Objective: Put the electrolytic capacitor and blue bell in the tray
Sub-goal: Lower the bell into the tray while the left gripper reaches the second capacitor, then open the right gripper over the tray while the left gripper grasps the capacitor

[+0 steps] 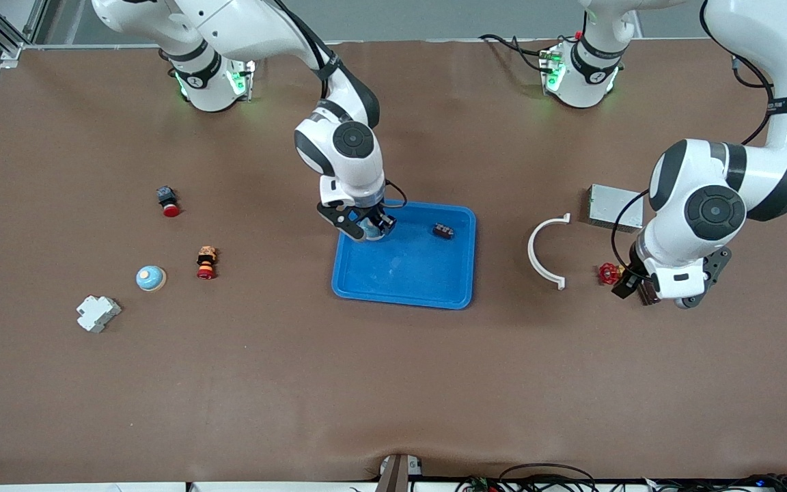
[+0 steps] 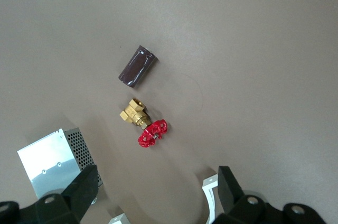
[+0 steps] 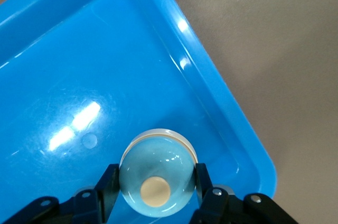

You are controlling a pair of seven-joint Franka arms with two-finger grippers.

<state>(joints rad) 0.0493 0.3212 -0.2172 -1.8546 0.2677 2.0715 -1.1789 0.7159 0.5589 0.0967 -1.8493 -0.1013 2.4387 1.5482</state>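
right end effector (image 3: 153,195) gripping blue bell (image 3: 157,179) (over tray (image 3: 63,55))

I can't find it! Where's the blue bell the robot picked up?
The blue bell sits between the right gripper's fingers, over the blue tray's corner nearest the right arm's base.

Glossy plastic tray (image 3: 222,92), shiny smooth blue bell (image 3: 157,174), matt brown table covering (image 1: 393,383), perforated metal box (image 2: 53,163)
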